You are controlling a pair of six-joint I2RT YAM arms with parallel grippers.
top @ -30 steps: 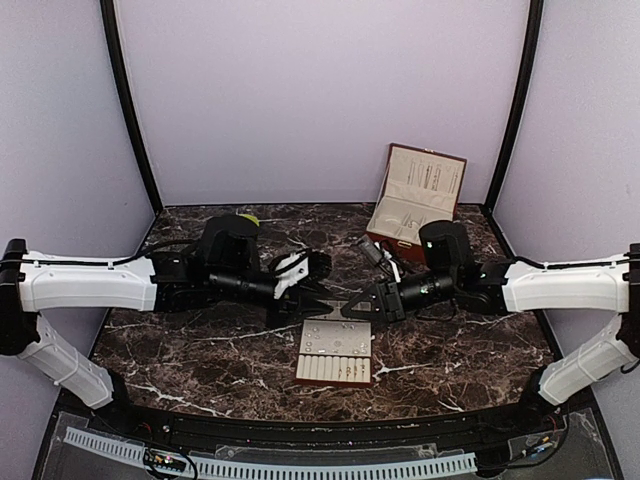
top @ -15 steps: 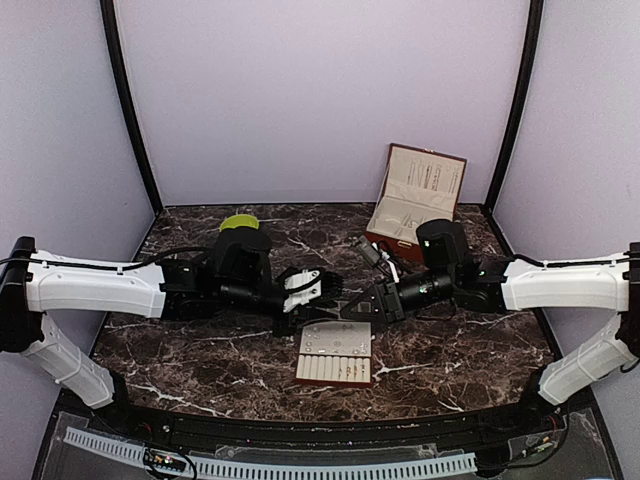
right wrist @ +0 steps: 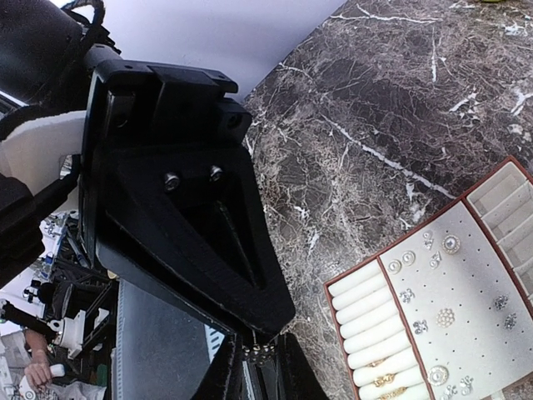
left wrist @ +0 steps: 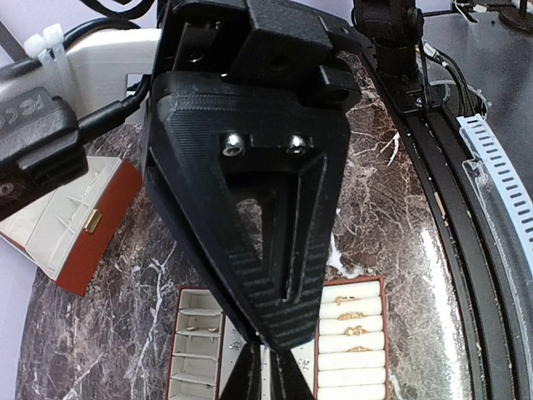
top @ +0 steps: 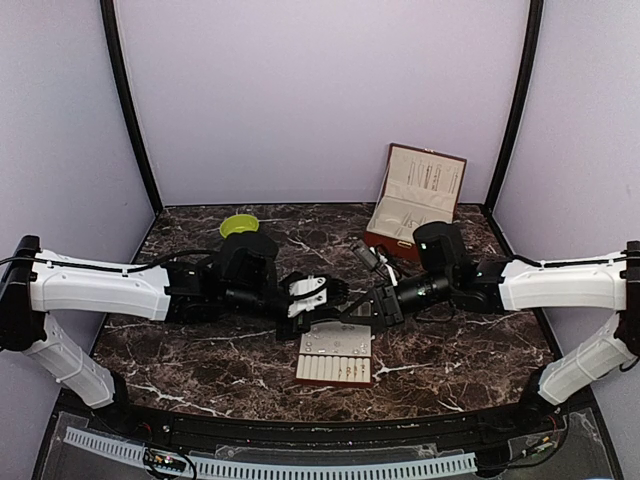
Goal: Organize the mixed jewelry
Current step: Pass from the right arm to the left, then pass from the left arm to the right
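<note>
The jewelry tray (top: 301,366) lies near the front of the marble table. Gold rings (left wrist: 350,315) sit in its roll rows and silvery studs (right wrist: 445,317) dot its middle panel. Two small gold pieces (left wrist: 200,328) rest in a side compartment. My left gripper (top: 322,316) hangs over the tray's far edge. In the left wrist view its fingers (left wrist: 246,377) stand almost together, with nothing visible in the thin slit. My right gripper (top: 354,311) hovers beside it, shut on a small beaded jewelry piece (right wrist: 268,353).
A lime-green bowl (top: 238,226) stands at the back left. An open brown jewelry box (top: 415,205) with a beige lining stands at the back right, its gold latch (left wrist: 92,221) facing the left arm. Both grippers crowd the tray's far edge.
My left arm has swung right and forward to the tray, uncovering the green bowl, and its jaws have narrowed. The right gripper has barely shifted and keeps its hold.
</note>
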